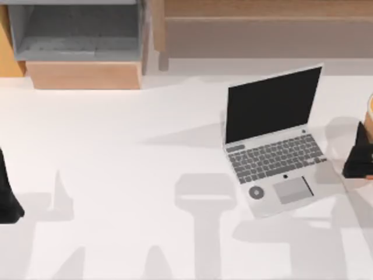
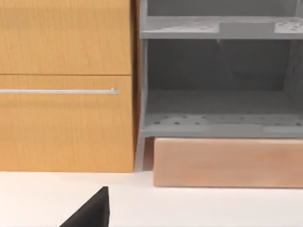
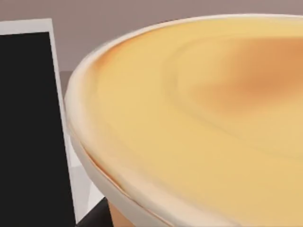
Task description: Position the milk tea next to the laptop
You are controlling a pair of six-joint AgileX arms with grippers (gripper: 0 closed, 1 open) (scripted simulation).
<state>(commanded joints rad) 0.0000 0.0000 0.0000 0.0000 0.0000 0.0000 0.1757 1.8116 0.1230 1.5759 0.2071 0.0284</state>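
Laptop (image 1: pixel 274 143) right-centre on table (image 1: pixel 116 163), milk tea (image 1: pixel 369 108) just right of it

Light: bright and even, washing the white worktop (image 1: pixel 145 175) pale.
Shadows: soft grey shapes are lying across the worktop, one spreading left from the laptop (image 1: pixel 274 140).
Glare: the black screen is reflecting nothing.
Focus: the milk tea (image 3: pixel 199 123) is looming close and blurring at its rim.
Shelf (image 2: pixel 218 85): its grey recess is sitting dimmer.

desk (image 1: pixel 116 175): white, wide | laptop (image 1: pixel 274 140): open, sits right of centre | wooden block (image 1: pixel 84 74) with grey shelf unit (image 1: pixel 76 29): back left
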